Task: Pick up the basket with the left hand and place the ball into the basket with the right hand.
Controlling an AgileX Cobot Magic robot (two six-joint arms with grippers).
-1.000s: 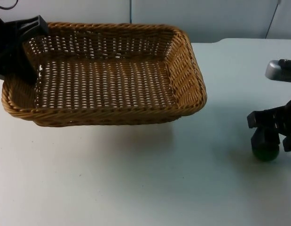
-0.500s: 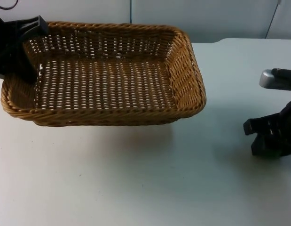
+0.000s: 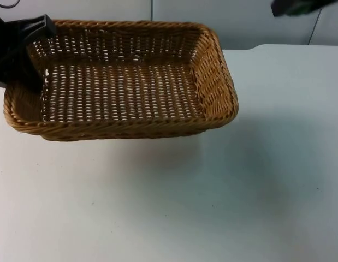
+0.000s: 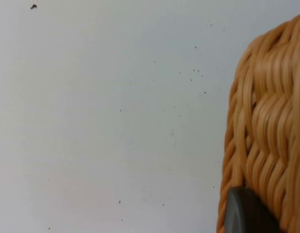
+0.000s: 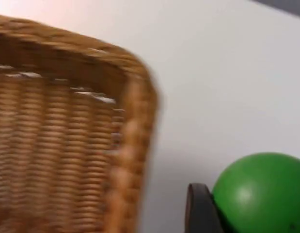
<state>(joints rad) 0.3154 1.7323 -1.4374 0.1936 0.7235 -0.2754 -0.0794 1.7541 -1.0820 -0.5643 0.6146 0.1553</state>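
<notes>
Currently, the left gripper (image 3: 28, 57) is clamped on the left rim of the wicker basket (image 3: 122, 82), which is raised off the white table (image 3: 212, 196) and casts a soft shadow on the surface beneath it. In the left wrist view, a black fingertip (image 4: 246, 213) presses against the woven outer wall of the basket, with bare table beside it. The basket interior holds nothing.

The right gripper (image 3: 300, 6) is high at the far right of the top view, above and beyond the basket's right end, in front of the grey partition wall (image 3: 239, 22). In the right wrist view, the green ball (image 5: 261, 194) is gripped against a black finger (image 5: 200, 208), and is therefore held in the air. The same view shows the basket's corner and rim beside the ball, not under it.
</notes>
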